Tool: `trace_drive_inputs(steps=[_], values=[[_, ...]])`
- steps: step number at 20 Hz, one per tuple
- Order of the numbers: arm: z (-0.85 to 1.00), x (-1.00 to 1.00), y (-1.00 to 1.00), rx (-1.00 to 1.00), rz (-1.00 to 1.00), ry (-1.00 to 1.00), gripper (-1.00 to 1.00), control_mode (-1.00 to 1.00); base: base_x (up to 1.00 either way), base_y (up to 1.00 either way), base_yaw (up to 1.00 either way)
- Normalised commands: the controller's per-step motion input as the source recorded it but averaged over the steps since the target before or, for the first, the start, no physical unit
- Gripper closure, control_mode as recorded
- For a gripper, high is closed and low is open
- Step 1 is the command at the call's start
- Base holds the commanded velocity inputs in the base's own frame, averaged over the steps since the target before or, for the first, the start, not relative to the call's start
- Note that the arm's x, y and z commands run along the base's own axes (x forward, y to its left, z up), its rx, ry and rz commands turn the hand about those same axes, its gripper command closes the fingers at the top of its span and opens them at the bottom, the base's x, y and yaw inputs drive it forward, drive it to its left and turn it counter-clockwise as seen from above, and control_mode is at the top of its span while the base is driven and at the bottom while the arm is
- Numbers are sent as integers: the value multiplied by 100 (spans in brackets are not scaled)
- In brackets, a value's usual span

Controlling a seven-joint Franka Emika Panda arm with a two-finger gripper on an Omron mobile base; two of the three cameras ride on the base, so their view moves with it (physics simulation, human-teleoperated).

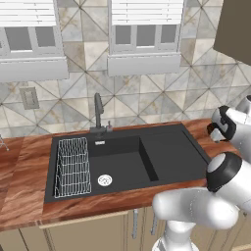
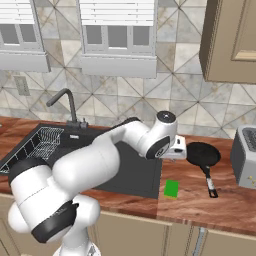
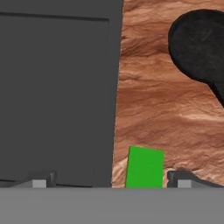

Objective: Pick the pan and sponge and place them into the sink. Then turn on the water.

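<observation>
The robot's 2-finger gripper [image 3: 109, 179] was wide open and held nothing. The small green sponge [image 3: 145, 167] lay on the brown wooden counter [image 3: 148, 100], between the big black sink [image 3: 57, 96] and the round black pan [image 3: 199, 43].

**Camera arrangement: two base views and one hand view**

From the left base view you look forward and down across the counter [image 1: 24, 162] from behind the arm, facing the tiled wall; the sink [image 1: 171, 147] lies centred and fairly near, with the faucet [image 1: 98, 112] behind it. From the right base view you look at the same wall from further right, so the sink [image 2: 135, 175] sits left of centre and the pan [image 2: 202, 153] and sponge [image 2: 171, 188] come into frame. Both base views share the sink, faucet and windows. In the hand view you look closely, almost straight down, at the sink's drainboard [image 3: 57, 96], the sponge [image 3: 145, 168] and part of the pan [image 3: 199, 43].
</observation>
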Motion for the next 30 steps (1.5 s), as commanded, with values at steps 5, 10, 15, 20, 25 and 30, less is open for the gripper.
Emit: trace_drive_inputs(steps=[5,10,15,20,25,30], values=[[-15,2,-39,0,0,0,-100,-100,0,0,0],[-15,4,-38,0,0,0,-100,-100,0,0,0],[-15,4,-38,-1,0,0,-100,-100,0,0,0],[-15,6,-38,-1,0,0,-100,-100,0,0,0],[-14,7,-39,0,0,0,-100,-100,0,0,0],[-16,10,-38,0,0,0,-100,-100,0,0,0]])
